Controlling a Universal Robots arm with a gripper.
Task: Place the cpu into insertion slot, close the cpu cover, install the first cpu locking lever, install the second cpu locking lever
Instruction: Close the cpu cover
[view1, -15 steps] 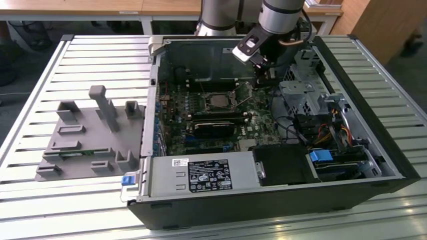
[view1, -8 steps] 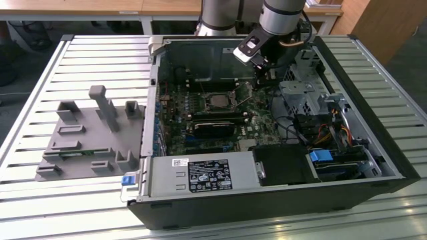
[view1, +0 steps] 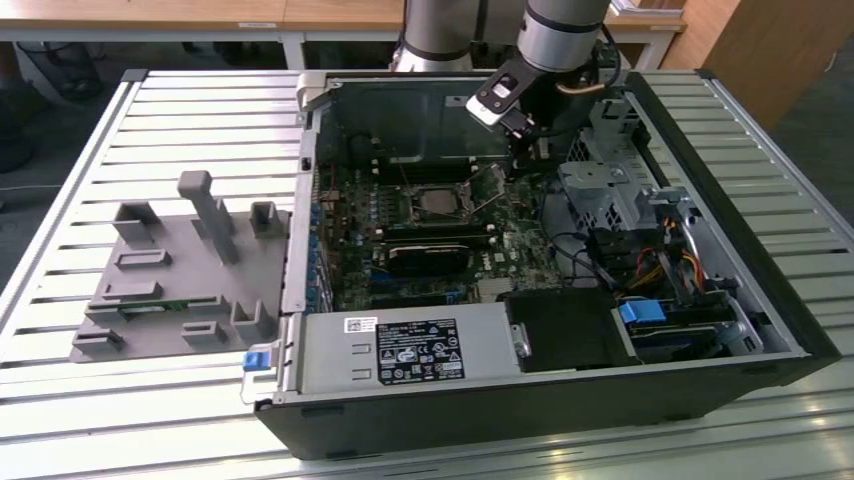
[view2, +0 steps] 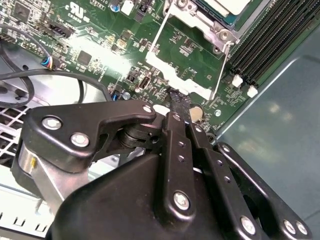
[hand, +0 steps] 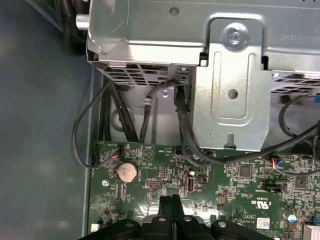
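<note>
The cpu, pale silver on top, lies in the insertion slot in the middle of the motherboard. The cpu cover, a thin silver frame, stands swung open beside the slot, and green board shows through its window. A thin wire locking lever stands up along the cover's side. My gripper is shut, its black fingers pressed together with nothing seen between them. Its tips are at the cover's free edge. In the exterior view the gripper reaches down just to the slot's right.
Black memory slots run beside the socket. A metal drive cage with cables rises close to the right of the gripper. A coin cell sits on the board. A grey fixture lies outside the case, the power supply at its front.
</note>
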